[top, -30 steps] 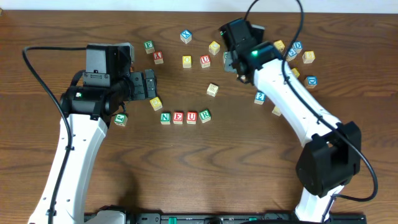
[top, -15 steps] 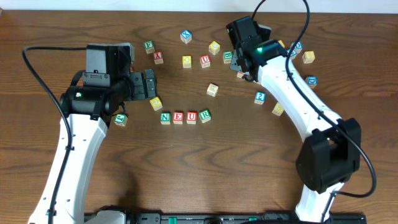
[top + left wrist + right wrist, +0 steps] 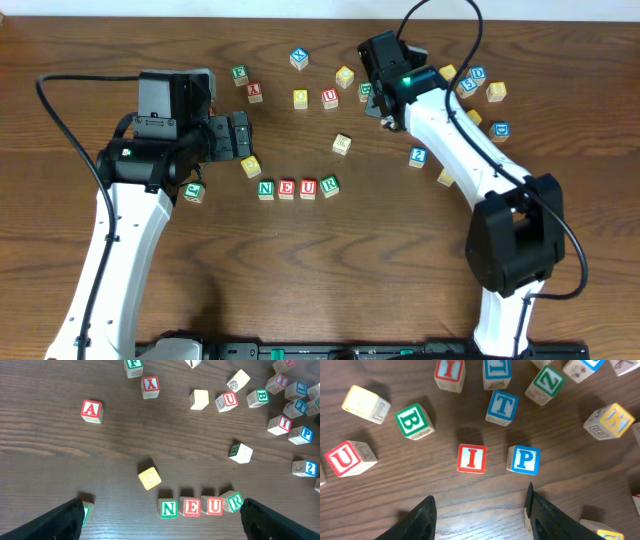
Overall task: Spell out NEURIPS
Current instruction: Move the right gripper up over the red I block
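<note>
Your right gripper (image 3: pixel 479 510) stands partly open and empty over the table (image 3: pixel 395 485), just short of the red I cube (image 3: pixel 471 458). In the right wrist view that I reads upright, with the blue P cube (image 3: pixel 523 459) just beside it. Well apart from the I, the N-E-U-R row (image 3: pixel 200 506) runs straight across the left wrist view, its R slightly turned. Your left gripper (image 3: pixel 162 527) hangs wide and empty over it.

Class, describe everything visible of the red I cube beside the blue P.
The red I cube is a small pale wooden block whose top face shows a white letter I on a red ground. It sits flat on the dark wood table, untouched, just ahead of the right gripper, whose jaws stand open. The blue P cube lies beside it with a narrow gap.
</note>
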